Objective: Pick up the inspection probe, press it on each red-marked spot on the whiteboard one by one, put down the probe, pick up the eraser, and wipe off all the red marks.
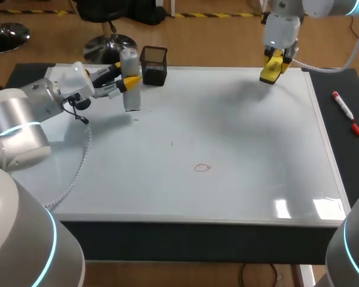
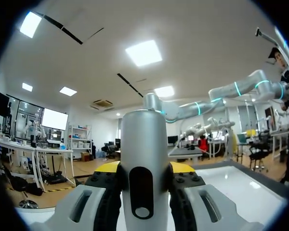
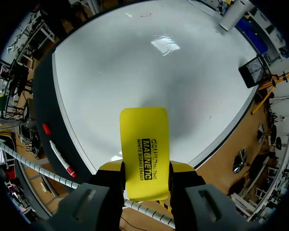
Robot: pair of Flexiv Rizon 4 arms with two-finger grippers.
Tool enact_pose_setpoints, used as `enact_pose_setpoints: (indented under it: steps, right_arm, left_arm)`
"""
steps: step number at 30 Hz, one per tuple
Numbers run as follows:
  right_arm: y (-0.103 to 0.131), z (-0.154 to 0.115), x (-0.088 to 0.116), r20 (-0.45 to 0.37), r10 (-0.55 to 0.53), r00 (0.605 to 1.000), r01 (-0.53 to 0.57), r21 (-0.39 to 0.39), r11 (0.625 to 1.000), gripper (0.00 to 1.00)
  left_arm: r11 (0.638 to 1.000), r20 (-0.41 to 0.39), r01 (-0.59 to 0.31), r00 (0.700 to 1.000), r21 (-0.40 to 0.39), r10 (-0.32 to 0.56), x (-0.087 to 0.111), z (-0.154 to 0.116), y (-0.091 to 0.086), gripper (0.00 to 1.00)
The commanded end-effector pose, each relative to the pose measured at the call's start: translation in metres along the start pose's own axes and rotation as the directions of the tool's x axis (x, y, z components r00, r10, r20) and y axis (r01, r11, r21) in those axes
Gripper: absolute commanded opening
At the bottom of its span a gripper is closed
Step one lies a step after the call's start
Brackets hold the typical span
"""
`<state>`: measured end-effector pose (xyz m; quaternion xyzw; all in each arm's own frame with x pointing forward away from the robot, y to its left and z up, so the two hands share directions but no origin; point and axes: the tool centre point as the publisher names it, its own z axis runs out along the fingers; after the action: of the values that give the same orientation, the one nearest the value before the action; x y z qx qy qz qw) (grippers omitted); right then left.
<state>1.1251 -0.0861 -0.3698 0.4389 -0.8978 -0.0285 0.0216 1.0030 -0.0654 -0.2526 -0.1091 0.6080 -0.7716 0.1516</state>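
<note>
Overhead, at upper left, the left end effector (image 1: 127,81) pinches the upright grey probe (image 1: 130,97) just beside a black mesh holder (image 1: 154,66). At upper right, the right end effector (image 1: 274,66) clamps the yellow eraser (image 1: 270,73) over the whiteboard's (image 1: 239,125) far edge. One red circle (image 1: 202,168) lies mid-frame.

Left wrist: both fingers press the probe (image 2: 144,149).

Right wrist: both fingers press the eraser (image 3: 144,144), with the whiteboard ahead.

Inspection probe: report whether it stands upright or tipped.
Upright. The head view shows the inspection probe standing vertical over the whiteboard, with the left gripper shut on it from both sides.
</note>
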Motion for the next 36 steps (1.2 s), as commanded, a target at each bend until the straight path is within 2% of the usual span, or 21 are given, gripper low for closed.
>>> enact_pose_setpoints:
  steps: [1, 9, 14, 33, 36]
  right_arm:
    - [-0.001, -0.001, 0.0, -0.004, -0.002, 1.0, 0.002, 0.001, 1.0, 0.0]
    - [-0.001, -0.001, 0.0, -0.004, -0.002, 1.0, 0.002, 0.001, 1.0, 0.0]
    - [-0.001, -0.001, 0.0, -0.004, -0.002, 1.0, 0.002, 0.001, 1.0, 0.0]
    - [-0.001, -0.001, 0.0, -0.004, -0.002, 1.0, 0.002, 0.001, 1.0, 0.0]
    - [0.012, -0.002, -0.011, -0.002, -0.043, 0.999, 0.043, 0.016, 0.999, 0.0]
  left_arm:
    - [1.0, 0.002, 0.0, 1.0, -0.005, 0.0, -0.006, -0.003, -0.002, 0.0]
    - [1.0, 0.006, -0.004, 1.0, -0.015, 0.004, -0.016, -0.008, 0.003, 0.0]
    - [1.0, -0.016, -0.015, 1.0, 0.019, 0.015, -0.022, -0.01, 0.001, 0.0]
    - [1.0, -0.016, -0.015, 1.0, 0.019, 0.015, -0.022, -0.01, 0.001, 0.0]
    - [1.0, -0.016, -0.015, 1.0, 0.019, 0.015, -0.022, -0.01, 0.001, 0.0]
